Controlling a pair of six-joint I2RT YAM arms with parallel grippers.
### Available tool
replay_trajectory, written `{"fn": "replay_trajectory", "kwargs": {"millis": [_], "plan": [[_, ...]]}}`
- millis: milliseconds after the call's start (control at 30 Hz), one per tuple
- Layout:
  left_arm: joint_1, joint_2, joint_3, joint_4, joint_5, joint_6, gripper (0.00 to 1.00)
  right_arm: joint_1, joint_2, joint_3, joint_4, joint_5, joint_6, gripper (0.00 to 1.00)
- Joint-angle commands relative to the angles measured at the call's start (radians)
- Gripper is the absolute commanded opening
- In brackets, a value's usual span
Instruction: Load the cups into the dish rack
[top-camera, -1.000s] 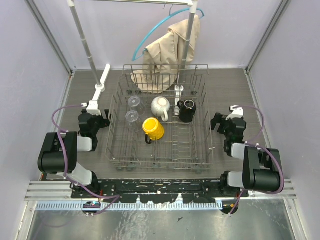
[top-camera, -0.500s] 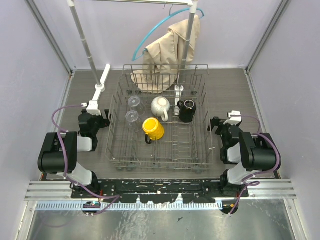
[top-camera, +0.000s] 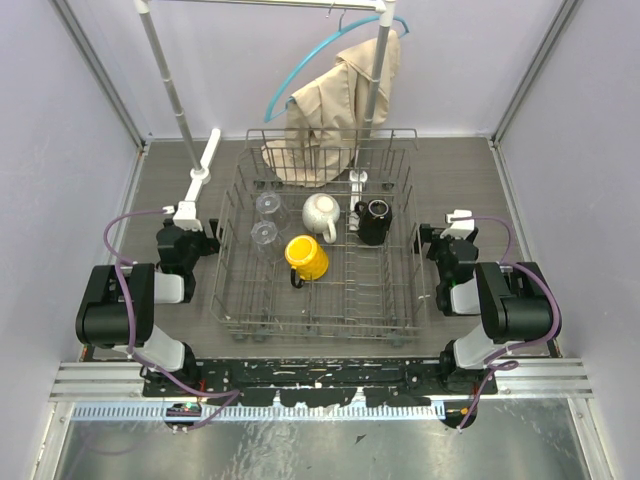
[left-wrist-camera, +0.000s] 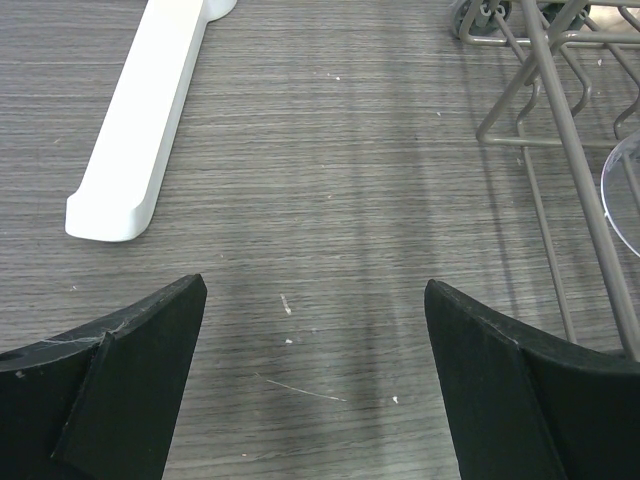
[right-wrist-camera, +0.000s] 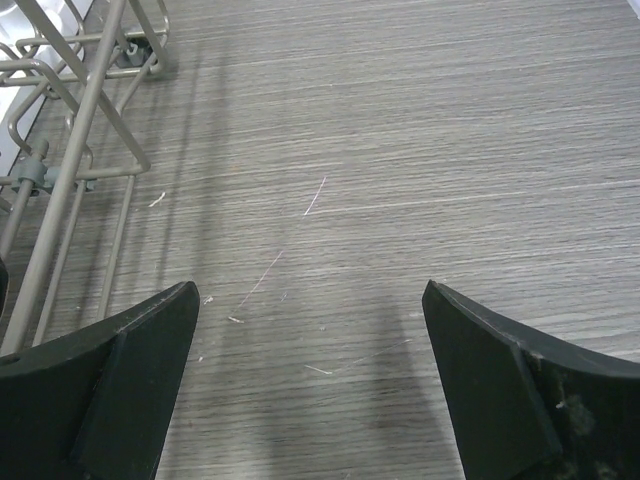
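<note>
Grey rack holds white mug, blk mug, yellow mug, 2 glass tumblers.

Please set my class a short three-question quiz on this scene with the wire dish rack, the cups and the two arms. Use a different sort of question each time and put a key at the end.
1. True or false: seen from above, the round-bellied white mug sits between the black mug and the two clear glass tumblers.
2. How many cups are inside the grey metal wire dish rack? A three, B four, C five.
3. Fill the gap: the left gripper and the right gripper are both ____ and hold nothing.

Key
1. True.
2. C: the four above plus the yellow mug.
3. Open.
</note>
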Motion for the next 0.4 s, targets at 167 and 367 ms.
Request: {"fn": "replay_trajectory", "kwargs": {"millis": [167, 367], "plan": [[0.003, -0.005, 0.018, 0.002, 0.009, 0.013, 0.98, 0.006, -0.017, 0.013, 0.030, -0.021, -0.033, 1.00], [0.002, -0.006, 0.018, 0.003, 0.009, 0.013, 0.98, 0.004, -0.017, 0.013, 0.033, -0.027, -0.035, 1.00]]}}
